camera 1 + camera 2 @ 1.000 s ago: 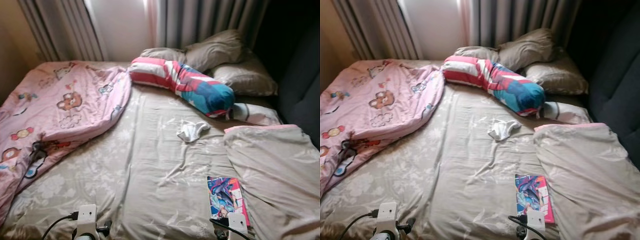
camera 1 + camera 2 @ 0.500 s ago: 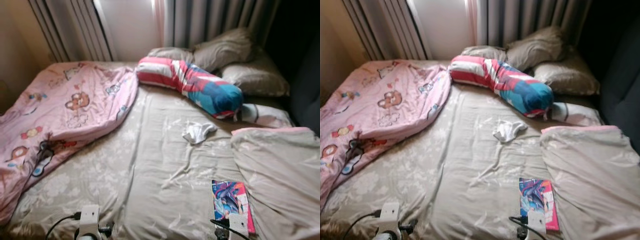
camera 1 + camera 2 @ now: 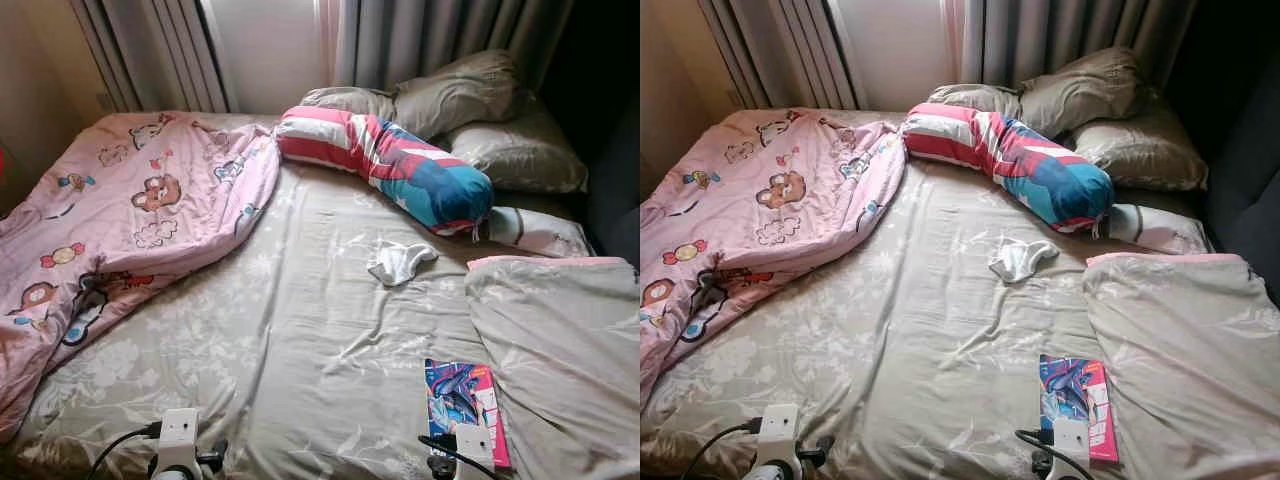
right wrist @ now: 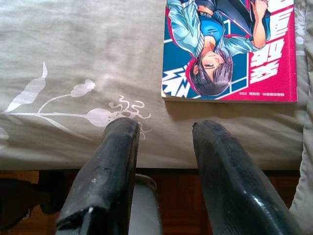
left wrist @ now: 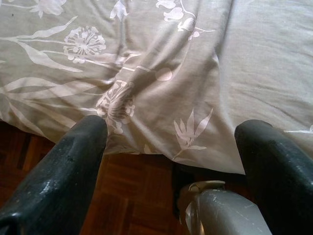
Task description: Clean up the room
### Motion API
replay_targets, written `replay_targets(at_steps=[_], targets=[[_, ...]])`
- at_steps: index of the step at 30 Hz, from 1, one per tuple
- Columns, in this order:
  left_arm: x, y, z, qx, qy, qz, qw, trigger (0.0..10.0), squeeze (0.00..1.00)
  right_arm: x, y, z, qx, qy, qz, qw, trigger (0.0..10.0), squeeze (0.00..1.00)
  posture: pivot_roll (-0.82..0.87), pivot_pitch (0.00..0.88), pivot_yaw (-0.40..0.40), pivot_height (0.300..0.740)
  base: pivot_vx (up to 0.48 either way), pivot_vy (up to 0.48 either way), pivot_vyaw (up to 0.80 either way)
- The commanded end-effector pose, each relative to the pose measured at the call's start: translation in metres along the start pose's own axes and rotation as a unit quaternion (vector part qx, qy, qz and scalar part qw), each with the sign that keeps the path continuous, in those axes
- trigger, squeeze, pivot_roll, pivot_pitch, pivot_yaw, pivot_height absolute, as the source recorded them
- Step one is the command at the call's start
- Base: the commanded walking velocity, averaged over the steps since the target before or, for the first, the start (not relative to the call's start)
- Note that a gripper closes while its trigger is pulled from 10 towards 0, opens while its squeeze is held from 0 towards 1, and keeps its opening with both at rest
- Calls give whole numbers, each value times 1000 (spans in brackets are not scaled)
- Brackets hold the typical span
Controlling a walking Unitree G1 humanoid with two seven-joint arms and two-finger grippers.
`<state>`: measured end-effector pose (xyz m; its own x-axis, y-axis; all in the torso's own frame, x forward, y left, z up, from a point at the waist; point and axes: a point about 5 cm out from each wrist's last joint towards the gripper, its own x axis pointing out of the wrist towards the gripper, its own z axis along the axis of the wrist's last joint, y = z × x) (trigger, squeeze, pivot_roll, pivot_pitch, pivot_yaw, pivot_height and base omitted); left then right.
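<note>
From the side edge of the bed [image 3: 300,330], both eye views look forward and across its width toward the pillows [image 3: 480,110], nearly overlapping, while each wrist view peers closely past its own fingers at that side edge.

left wrist housing [image 3: 176,428]: small white boxy block with rounded corners and two dark dots on its face
left cable [image 3: 115,447]: thin black lead plugged into the block's side by a dark connector
right wrist housing [image 3: 472,443]: matching white block, two dark dots, a black cable looped across it
left gripper [image 5: 171,161]: two thick, matte black, rounded fingers [image 5: 68,171] with scuffed, faintly speckled surfaces
left arm shell [image 5: 220,210]: smooth silver-grey metal with a rounded collar
right gripper [image 4: 164,134]: two long black fingers [image 4: 110,166], blunt-tipped, lightly worn along the edges
</note>
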<state>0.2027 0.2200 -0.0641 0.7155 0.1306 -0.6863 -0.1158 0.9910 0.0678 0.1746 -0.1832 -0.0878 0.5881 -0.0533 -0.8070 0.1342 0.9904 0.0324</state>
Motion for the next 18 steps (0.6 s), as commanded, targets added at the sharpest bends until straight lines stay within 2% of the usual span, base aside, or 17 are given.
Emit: replay_targets(at_steps=[1,9,18], targets=[[-1,0,-4,2,8,-1,1000,10000,0,-1,-1,-5,2,11,-2,1000,10000,0,112,76,-17,740,0,0,0],[-1,0,-2,2,5,-2,1000,10000,0,-1,-1,-5,0,12,-3,1000,10000,0,112,77,-18,740,0,0,0],[0,-1,0,2,0,-3,1000,10000,0,-1,-1,-6,0,14,-4,1000,10000,0,111,76,-16,740,-261,0,0]])
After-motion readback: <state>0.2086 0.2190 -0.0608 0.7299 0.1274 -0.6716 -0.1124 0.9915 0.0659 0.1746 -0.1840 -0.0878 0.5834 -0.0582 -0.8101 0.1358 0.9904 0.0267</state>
